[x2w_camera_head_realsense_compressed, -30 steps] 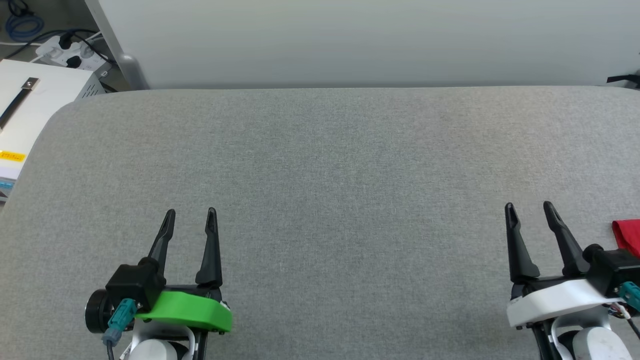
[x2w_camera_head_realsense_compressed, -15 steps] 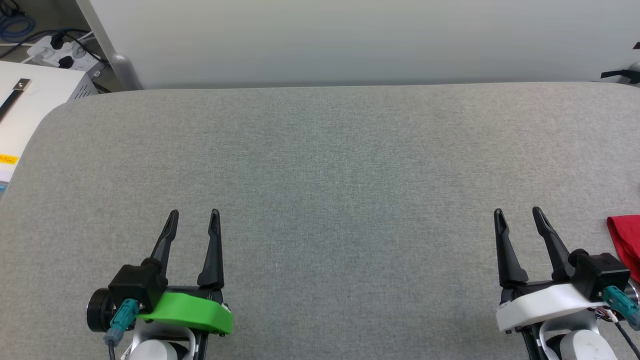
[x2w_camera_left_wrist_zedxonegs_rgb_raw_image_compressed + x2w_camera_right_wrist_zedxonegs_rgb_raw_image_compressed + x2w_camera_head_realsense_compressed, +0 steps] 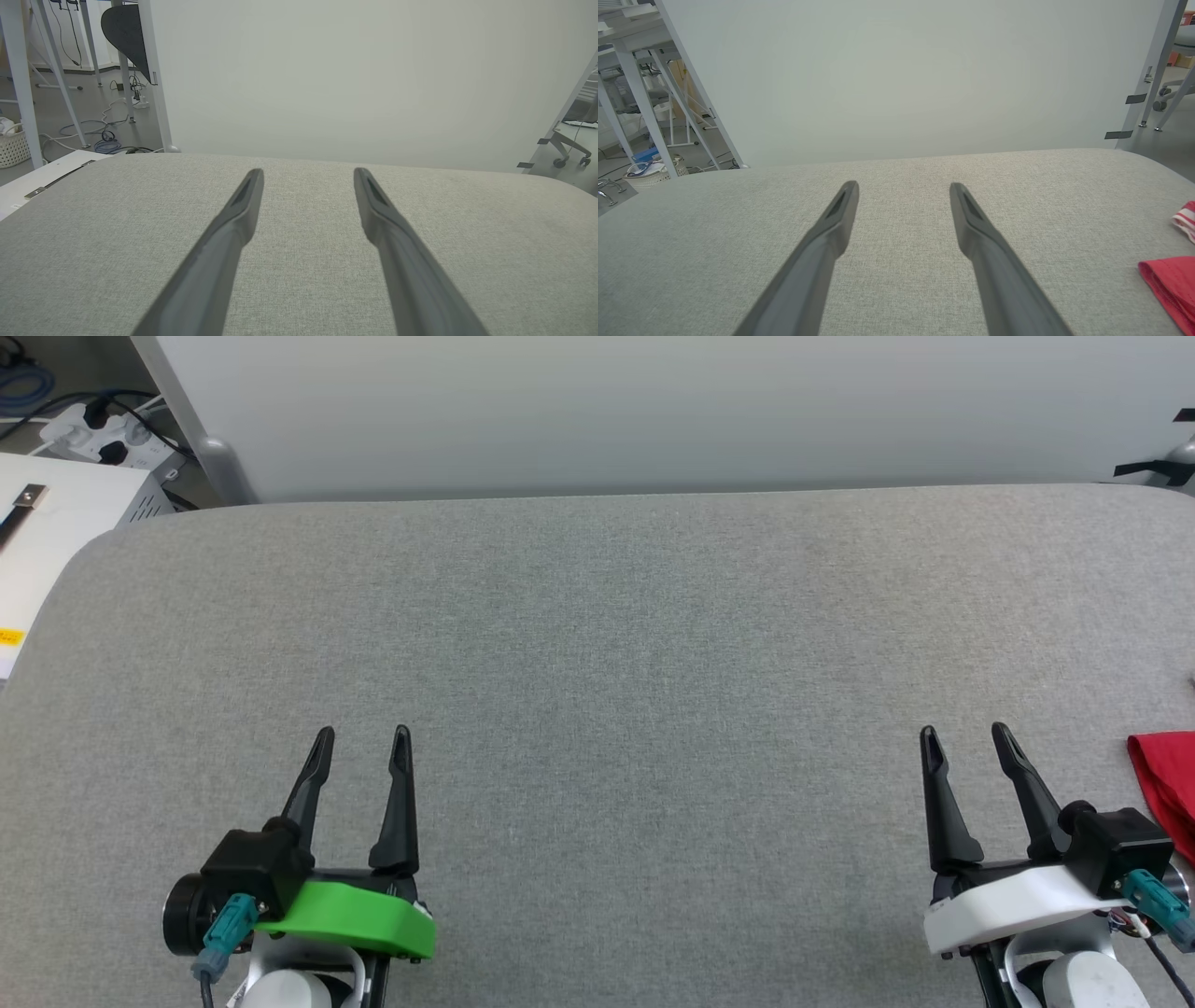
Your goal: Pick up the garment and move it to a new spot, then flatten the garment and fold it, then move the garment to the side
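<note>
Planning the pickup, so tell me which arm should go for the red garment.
Right. The garment lies at the right edge of the table, just beside the right hand, which is open and empty. The left hand, also open, sits far across the table from it.

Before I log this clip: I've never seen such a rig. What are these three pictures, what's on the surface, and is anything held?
This is a two-armed robot at a grey padded table. The wide picture comes from its head, looking down; the other two come from wrist cameras, looking along each arm's two dark fingers. The left end effector (green mount) and right end effector (white mount) are open and hold nothing. A red garment lies on the table just right of the right one, untouched.
</note>
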